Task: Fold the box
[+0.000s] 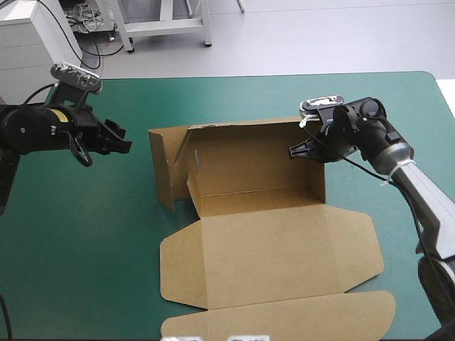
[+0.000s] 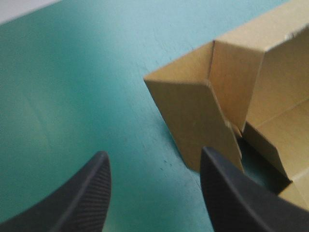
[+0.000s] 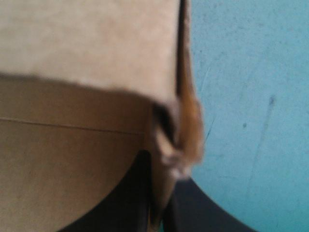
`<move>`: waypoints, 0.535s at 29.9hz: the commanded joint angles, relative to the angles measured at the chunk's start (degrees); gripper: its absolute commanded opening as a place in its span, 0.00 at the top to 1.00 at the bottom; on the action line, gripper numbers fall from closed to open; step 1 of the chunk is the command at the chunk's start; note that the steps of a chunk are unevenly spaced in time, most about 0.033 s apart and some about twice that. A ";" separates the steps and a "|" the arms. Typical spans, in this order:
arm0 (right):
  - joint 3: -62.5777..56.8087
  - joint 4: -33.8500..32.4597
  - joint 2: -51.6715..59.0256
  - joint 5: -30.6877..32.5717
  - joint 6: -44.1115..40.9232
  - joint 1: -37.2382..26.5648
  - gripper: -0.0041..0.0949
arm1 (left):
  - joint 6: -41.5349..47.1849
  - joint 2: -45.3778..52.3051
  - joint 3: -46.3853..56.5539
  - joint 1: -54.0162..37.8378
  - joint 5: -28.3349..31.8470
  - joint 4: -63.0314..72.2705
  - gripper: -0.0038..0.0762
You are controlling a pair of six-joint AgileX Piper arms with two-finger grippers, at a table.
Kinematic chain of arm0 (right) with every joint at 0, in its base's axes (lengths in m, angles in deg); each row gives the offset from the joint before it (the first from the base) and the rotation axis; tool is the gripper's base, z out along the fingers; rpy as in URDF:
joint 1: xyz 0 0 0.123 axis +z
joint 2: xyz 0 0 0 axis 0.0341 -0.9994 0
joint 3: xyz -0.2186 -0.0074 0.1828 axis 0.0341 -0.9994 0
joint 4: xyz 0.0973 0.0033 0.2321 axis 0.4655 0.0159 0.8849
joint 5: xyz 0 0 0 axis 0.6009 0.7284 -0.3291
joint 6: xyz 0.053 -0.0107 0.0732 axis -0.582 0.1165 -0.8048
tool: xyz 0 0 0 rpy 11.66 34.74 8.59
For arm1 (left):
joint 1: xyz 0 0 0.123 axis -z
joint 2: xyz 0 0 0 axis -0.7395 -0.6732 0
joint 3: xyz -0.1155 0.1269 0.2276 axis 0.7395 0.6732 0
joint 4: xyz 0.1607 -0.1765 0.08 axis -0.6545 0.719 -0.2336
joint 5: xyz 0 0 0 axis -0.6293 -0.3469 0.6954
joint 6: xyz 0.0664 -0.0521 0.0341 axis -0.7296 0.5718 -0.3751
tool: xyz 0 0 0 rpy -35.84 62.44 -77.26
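box (image 1: 264, 234): middle of bench (image 1: 78, 270), tray's long axis left-right, open side facing near edge, flat lid toward near edge | left pincer (image 1: 124, 141): released, near left wall | right pincer (image 1: 297, 150): clenched on box's right wall

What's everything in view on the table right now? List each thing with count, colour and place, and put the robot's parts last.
box: one, brown, middle of the table; far and right walls raised, left side panels standing but splayed outward, lid flat toward the near edge.
table: one, teal-green cover, under everything.
left gripper: one, black fingers, open, off the box's left side, touching nothing.
right gripper: one, black fingers, shut on the box's right wall near its far corner.
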 commanded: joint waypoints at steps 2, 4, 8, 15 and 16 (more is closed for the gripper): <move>5.74 0.11 -6.10 0.53 3.16 -1.48 0.98 | -6.93 5.10 7.96 -5.77 3.68 16.24 0.51; 7.55 0.33 -9.55 0.53 3.32 -1.48 0.98 | -9.96 8.49 13.37 -5.77 6.61 18.83 0.57; 9.45 1.61 -14.71 0.66 4.59 -1.48 0.98 | -14.03 17.28 24.84 -5.77 12.08 20.26 0.65; 9.45 2.17 -18.13 0.32 5.48 -1.48 0.98 | -14.99 37.06 40.82 -5.77 20.56 17.69 0.67; 9.45 2.17 -18.13 0.03 5.48 -1.48 0.98 | -14.99 39.91 42.70 -5.77 20.96 16.97 0.70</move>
